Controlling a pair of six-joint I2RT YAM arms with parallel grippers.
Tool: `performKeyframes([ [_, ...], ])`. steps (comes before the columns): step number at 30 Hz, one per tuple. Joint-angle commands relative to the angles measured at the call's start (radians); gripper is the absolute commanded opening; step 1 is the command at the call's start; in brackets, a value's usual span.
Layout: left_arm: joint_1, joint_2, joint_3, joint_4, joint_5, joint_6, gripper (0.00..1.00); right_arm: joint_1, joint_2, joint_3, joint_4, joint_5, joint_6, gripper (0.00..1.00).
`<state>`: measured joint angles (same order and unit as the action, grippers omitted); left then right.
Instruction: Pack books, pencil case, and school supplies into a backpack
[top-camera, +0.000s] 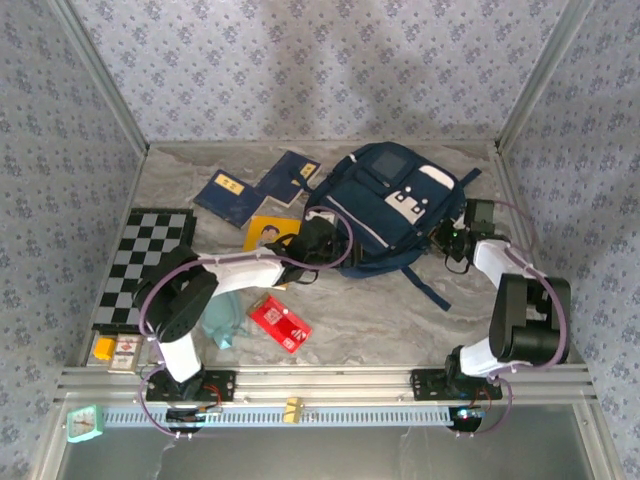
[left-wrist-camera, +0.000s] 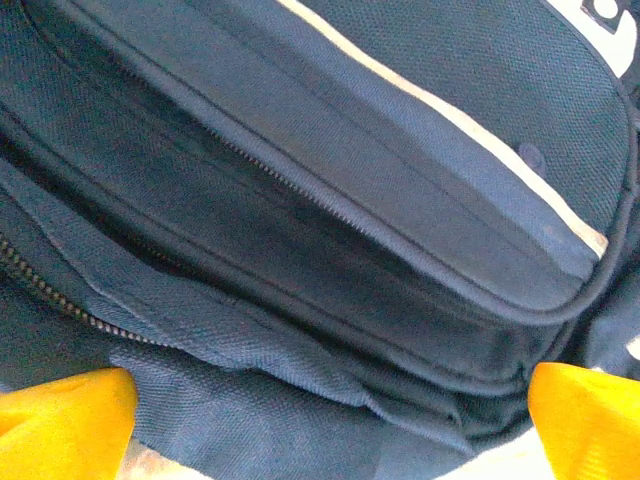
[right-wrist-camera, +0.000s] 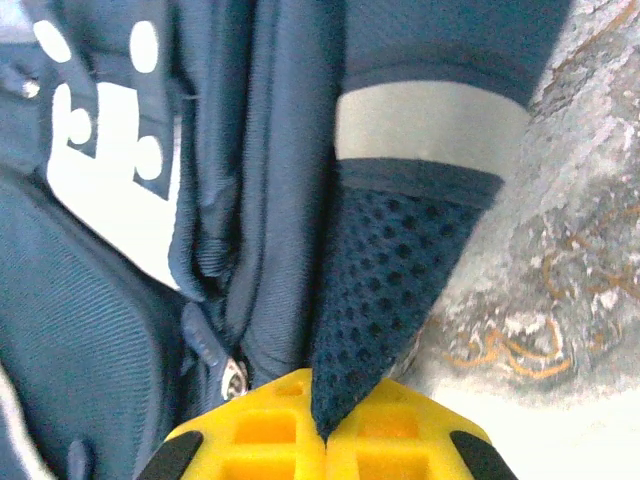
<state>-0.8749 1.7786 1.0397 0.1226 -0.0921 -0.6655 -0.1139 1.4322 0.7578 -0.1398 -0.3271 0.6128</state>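
Navy backpack (top-camera: 385, 205), flat at the back middle of the bench (top-camera: 400, 320), a gripper at either side.

Right gripper (right-wrist-camera: 325, 435): jaws together, clamped on the tip of the backpack's dark mesh panel (right-wrist-camera: 390, 290), right side. Left gripper (left-wrist-camera: 325, 425): yellow fingers wide apart, nothing held, facing the left side's zip seams. Left of the backpack: two navy books (top-camera: 228, 193), corners touching; yellow book (top-camera: 268, 232) just beside the left gripper. Nearer: red packet (top-camera: 280, 322); teal pencil case (top-camera: 222, 318), partly under the left arm. Far left: checkerboard (top-camera: 145, 265). A dark strap (top-camera: 430, 285) trails towards the near edge.
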Motion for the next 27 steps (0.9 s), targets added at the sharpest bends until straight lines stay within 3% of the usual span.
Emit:
performKeyframes([
  [1,0.023,0.043,0.098,0.051,-0.011,0.093,1.00,-0.012,-0.113,-0.019,-0.093,-0.068,0.007,0.00],
  [7,0.094,0.124,0.214,0.064,0.021,0.148,1.00,-0.007,-0.393,-0.130,-0.179,-0.027,0.150,0.00],
  [10,0.127,0.176,0.309,0.042,0.066,0.170,1.00,0.016,-0.510,-0.197,-0.147,-0.020,0.309,0.00],
  [17,0.189,0.183,0.449,-0.080,0.096,0.247,1.00,0.141,-0.671,-0.285,-0.114,0.206,0.583,0.00],
  [23,0.171,-0.004,0.313,-0.114,0.106,0.279,0.99,0.201,-0.675,-0.281,-0.116,0.296,0.655,0.00],
  [27,0.085,-0.138,0.165,-0.094,0.063,0.258,0.95,0.235,-0.648,-0.264,-0.106,0.317,0.681,0.00],
])
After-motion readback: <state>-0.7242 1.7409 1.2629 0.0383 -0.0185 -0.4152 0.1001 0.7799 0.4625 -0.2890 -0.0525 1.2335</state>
